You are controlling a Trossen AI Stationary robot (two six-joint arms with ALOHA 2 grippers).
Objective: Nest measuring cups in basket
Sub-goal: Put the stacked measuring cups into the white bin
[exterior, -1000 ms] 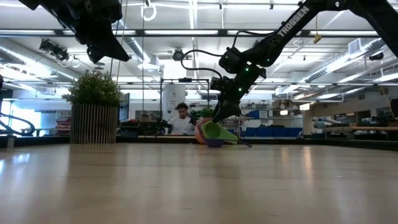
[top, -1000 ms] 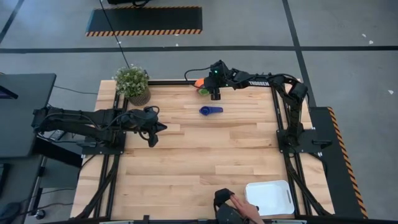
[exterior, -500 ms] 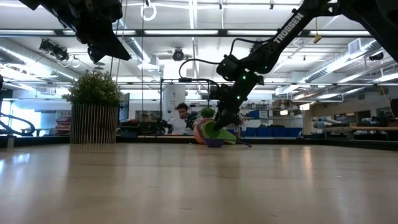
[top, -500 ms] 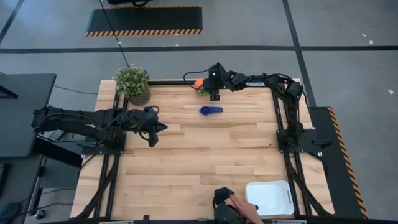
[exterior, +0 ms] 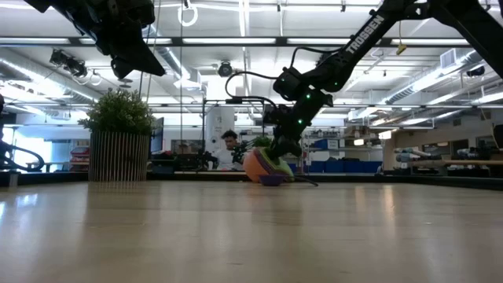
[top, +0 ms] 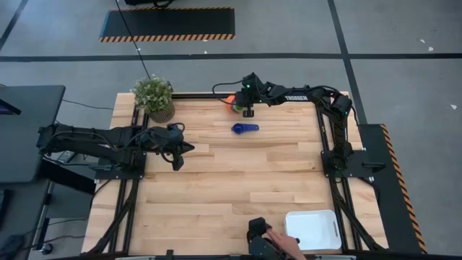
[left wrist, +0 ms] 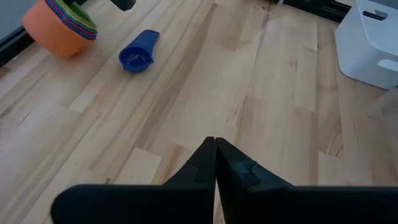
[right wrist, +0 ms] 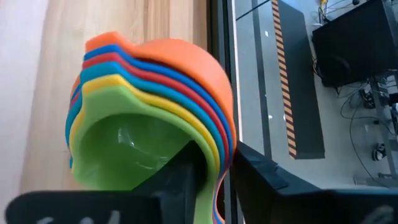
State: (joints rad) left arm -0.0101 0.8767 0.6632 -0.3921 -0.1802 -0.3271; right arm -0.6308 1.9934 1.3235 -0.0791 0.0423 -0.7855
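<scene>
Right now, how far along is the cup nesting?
Done: six plastic cups, orange outermost and green innermost, sit nested in a stack at the far table edge. In hand: right hand closing on its rim. Left: small dark blue plastic cup, then moving everything to the white plastic basket.

One camera looks straight down on the desk (top: 231,180); another looks level across it; both wrist cameras sit close.
</scene>
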